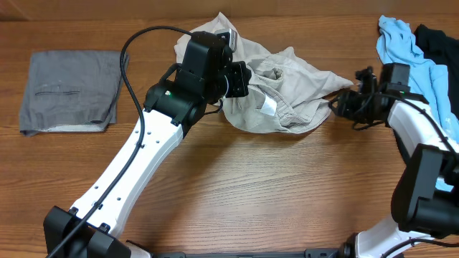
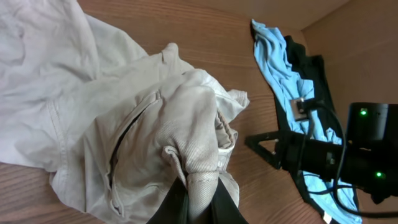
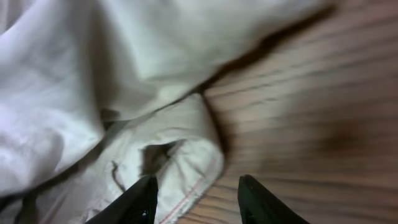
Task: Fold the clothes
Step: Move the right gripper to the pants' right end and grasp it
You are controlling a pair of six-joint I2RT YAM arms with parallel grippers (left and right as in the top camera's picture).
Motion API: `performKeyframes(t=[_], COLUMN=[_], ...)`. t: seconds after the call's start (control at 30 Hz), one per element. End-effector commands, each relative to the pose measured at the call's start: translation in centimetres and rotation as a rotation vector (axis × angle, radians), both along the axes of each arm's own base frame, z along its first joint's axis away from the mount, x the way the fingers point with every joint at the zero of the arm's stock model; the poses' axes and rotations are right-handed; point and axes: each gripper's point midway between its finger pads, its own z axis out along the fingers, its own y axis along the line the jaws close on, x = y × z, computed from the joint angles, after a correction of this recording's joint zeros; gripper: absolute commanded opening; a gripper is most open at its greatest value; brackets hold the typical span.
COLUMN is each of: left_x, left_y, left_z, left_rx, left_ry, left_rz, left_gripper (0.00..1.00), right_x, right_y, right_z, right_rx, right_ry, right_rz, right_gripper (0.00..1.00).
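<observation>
**Shorts (image 1: pixel 290 97) lying crumpled at the back middle of the table (image 1: pixel 272 186)**

One small white tag (image 1: pixel 268 106) is showing on the beige shorts, but any writing on it is too small to read. The left gripper (image 2: pixel 196 194) is pinching a bunched fold of the shorts, with its fingers squeezed tight on the cloth. The right gripper (image 3: pixel 198 186) is sitting at the right corner of the shorts. Its fingers are standing apart, with a hem lying right by one of them, and nothing is being squeezed there. From above, the left arm (image 1: pixel 143 158) is hiding part of the shorts, and its black cable (image 1: pixel 128 64) is looping beside it. One grey folded garment (image 1: pixel 69 89) is lying well apart on the left. One blue cloth (image 1: pixel 405 46) and one black cloth (image 1: pixel 441 39) are lying at the far right, touching each other.
</observation>
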Motion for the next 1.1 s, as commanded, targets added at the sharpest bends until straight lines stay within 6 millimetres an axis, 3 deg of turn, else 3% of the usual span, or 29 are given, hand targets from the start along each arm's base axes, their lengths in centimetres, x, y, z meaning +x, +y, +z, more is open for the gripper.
performKeyframes(t=[0.0, 0.13, 0.23, 0.4, 0.9, 1.0, 1.07], left_x=[0.5, 0.6, 0.6, 0.7, 1.3, 1.2, 1.1], left_y=[0.6, 0.7, 0.8, 0.8, 1.8, 1.8, 1.8], left_z=[3.7, 3.7, 3.6, 3.8, 4.8, 4.7, 4.6], left_rx=[-0.039, -0.039, -0.04, -0.046, -0.064, -0.064, -0.062], left_ry=[-0.081, -0.081, -0.076, -0.087, -0.099, -0.093, -0.089], left_rz=[0.026, 0.029, 0.027, 0.028, 0.041, 0.038, 0.039], left_gripper=[0.04, 0.04, 0.04, 0.04, 0.04, 0.04, 0.04], right_x=[0.0, 0.2, 0.3, 0.8, 1.2, 1.9, 2.2], right_y=[1.6, 0.6, -0.1, 0.4, 1.2, 1.8, 1.8], right_z=[-0.4, -1.7, -2.1, -2.2, -4.9, -4.4, -4.2], right_rx=[-0.03, -0.136, -0.172, -0.157, -0.106, -0.074, -0.07], right_ry=[-0.045, -0.05, -0.053, -0.074, -0.052, -0.091, -0.104], right_rz=[0.116, 0.094, 0.078, 0.086, 0.108, 0.118, 0.118], right_gripper=[0.49, 0.62, 0.63, 0.62, 0.6, 0.56, 0.47])
